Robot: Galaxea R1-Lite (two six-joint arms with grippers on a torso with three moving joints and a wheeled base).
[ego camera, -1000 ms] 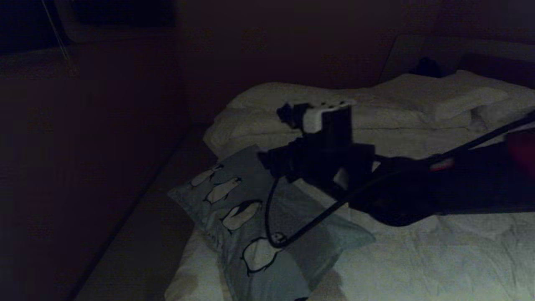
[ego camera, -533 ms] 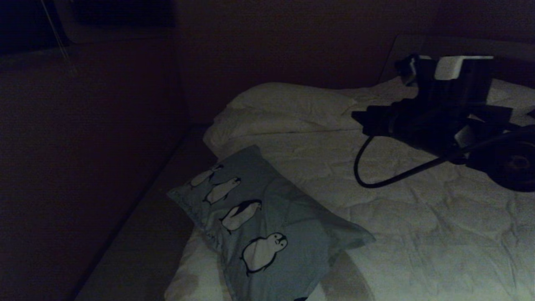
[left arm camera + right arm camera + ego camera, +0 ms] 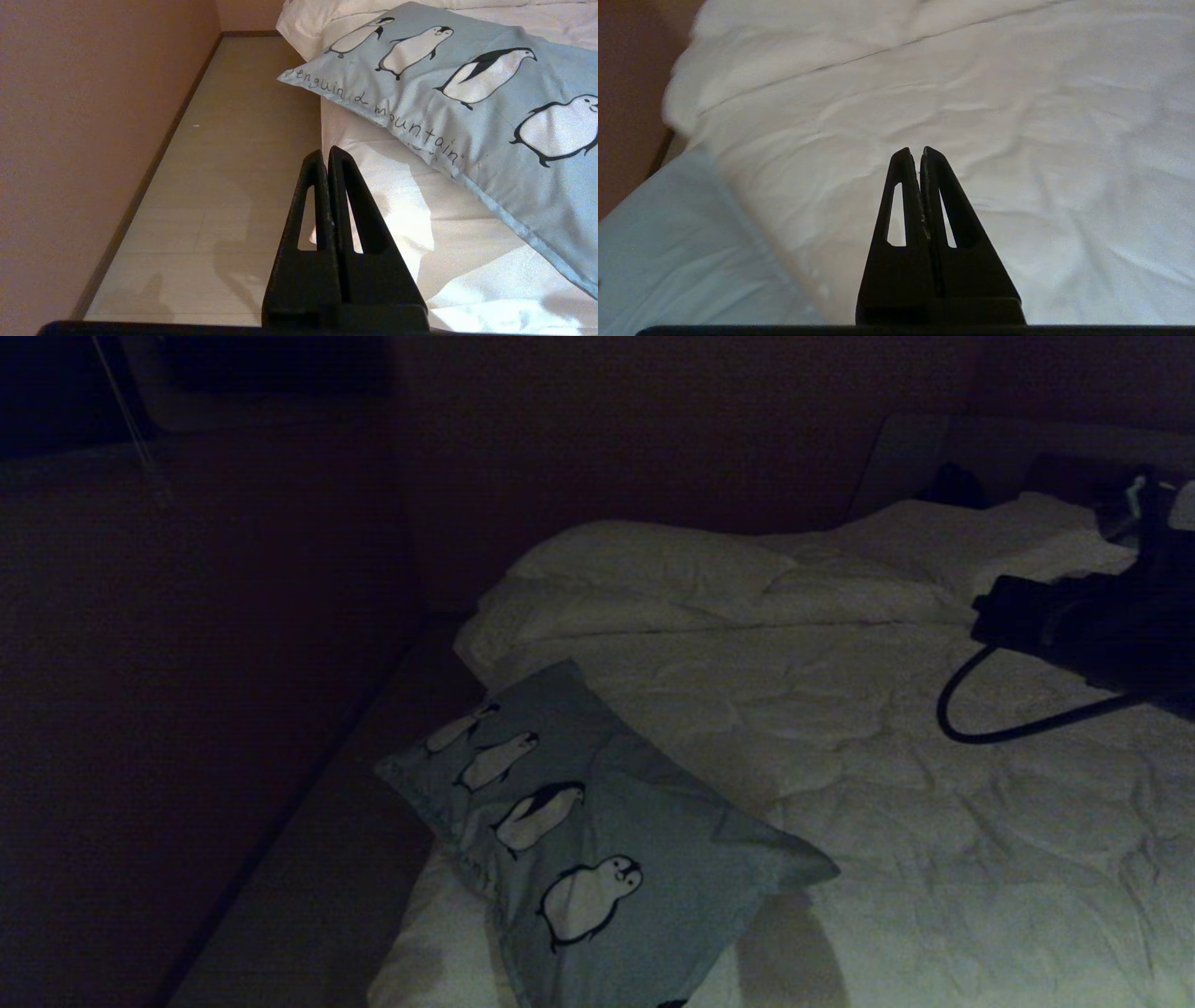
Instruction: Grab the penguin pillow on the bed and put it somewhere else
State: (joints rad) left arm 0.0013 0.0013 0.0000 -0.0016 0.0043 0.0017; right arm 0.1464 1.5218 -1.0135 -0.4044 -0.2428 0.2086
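We saw that the penguin pillow was covered in a smooth, matt woven cloth, pale blue-grey, with flat printed penguins and dark lettering and a stitched seam along its edge. The duvet on the bed looked like soft white quilted cloth, matt and heavily wrinkled, and the plain white pillows seemed to be of similar dull cotton-like fabric. The left gripper and the right gripper had fingers of black, matt, slightly grainy plastic. The cable looked like smooth dark rubber or plastic. The floor appeared as pale, smooth boards with a faint sheen, and the wall was a matt, even surface.
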